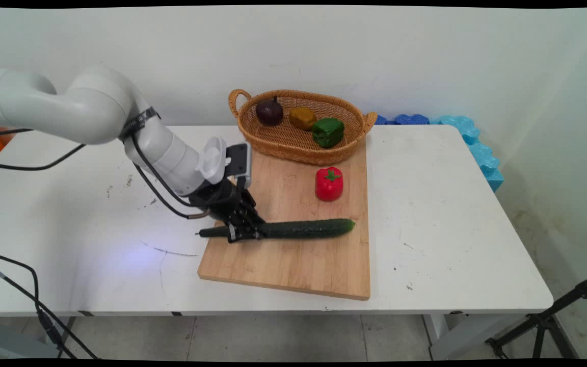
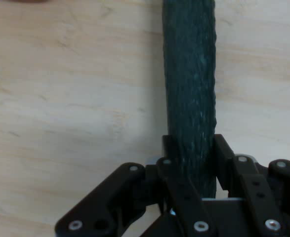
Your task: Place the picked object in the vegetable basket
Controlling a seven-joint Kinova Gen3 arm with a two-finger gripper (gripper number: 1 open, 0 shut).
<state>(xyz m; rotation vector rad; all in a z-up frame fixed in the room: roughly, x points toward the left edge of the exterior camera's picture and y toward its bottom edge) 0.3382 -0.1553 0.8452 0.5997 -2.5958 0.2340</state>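
A long dark green cucumber (image 1: 309, 229) lies across the wooden cutting board (image 1: 293, 265), pointing left to right. My gripper (image 1: 245, 233) is down at the cucumber's left end, shut on it. In the hand view the cucumber (image 2: 190, 89) runs up the picture between the two fingers (image 2: 170, 148), which press against its sides just above the board (image 2: 70, 98). A red bell pepper (image 1: 329, 183) stands on the board behind the cucumber, apart from it.
A wicker basket (image 1: 273, 140) sits at the board's far end, holding a dark purple fruit (image 1: 269, 112), a brown-yellow vegetable (image 1: 302, 118) and a green pepper (image 1: 328, 132). Blue foam pieces (image 1: 469, 137) line the table's far right edge. Black cables hang from the arm at left.
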